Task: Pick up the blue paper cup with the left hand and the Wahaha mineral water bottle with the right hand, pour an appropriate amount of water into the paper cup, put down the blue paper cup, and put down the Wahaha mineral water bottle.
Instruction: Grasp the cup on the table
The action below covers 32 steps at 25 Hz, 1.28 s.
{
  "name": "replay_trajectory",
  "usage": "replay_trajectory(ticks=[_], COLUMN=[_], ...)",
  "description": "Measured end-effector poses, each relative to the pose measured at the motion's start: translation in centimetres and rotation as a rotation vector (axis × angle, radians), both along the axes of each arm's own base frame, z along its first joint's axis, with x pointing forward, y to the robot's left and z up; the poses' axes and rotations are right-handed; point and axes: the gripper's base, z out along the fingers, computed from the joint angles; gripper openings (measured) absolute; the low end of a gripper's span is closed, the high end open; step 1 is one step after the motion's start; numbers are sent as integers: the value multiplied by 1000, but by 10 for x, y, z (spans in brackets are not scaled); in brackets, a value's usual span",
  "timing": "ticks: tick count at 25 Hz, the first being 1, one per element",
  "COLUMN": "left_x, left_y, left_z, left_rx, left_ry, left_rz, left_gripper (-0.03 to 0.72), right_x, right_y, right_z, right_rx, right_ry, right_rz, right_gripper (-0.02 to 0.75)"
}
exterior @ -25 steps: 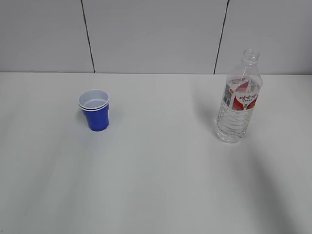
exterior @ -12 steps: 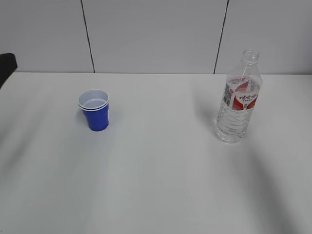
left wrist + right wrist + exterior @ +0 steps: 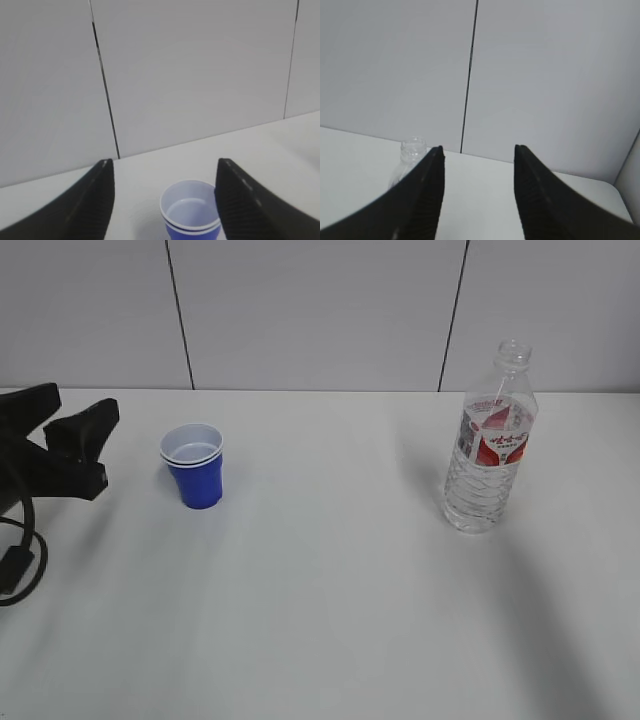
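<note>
On the worktop [image 3: 330, 620] the blue paper cup [image 3: 196, 468] stood upright, just beside my left end effector [image 3: 85, 430], open and empty. I needed both fingers around its wall, closing gently to avoid crushing.

Table [image 3: 330, 620] with wall [image 3: 320, 310] behind it. Cup [image 3: 194, 465] stands upright on the left part of the table; bottle [image 3: 490, 445] stands upright on the right part, well apart from the cup. Left gripper [image 3: 85, 430] sits at the left edge, near the cup, not touching it. From the left wrist, the cup [image 3: 191, 210] lies between and beyond the fingers [image 3: 95, 200].
</note>
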Motion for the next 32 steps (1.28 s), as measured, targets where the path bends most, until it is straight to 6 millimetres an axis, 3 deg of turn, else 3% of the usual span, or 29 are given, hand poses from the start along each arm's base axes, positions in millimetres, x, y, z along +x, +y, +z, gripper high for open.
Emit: replay_trajectory(ticks=[6,11,16,23,32], left_x=[11,16,31,49,61], left_y=[-9,-12,-18,-25,-28], left_z=[-38,-72,-83,-102,-114], left_rx=[6,44,48,56,54], left_ry=[81,190,201,222,231], left_rz=[-41,-51,-51,-53,-35], left_gripper=[478,478,494,657,659], right_x=[38,54,56,56,56], right_y=[5,9,10,10,10], right_z=[-19,-35,-36,-36,-36], right_rx=[84,55,50,49,48], right_ry=[13,62,55,51,51], right_rz=[29,59,69,71,71], right_gripper=[349,349,349,349,349])
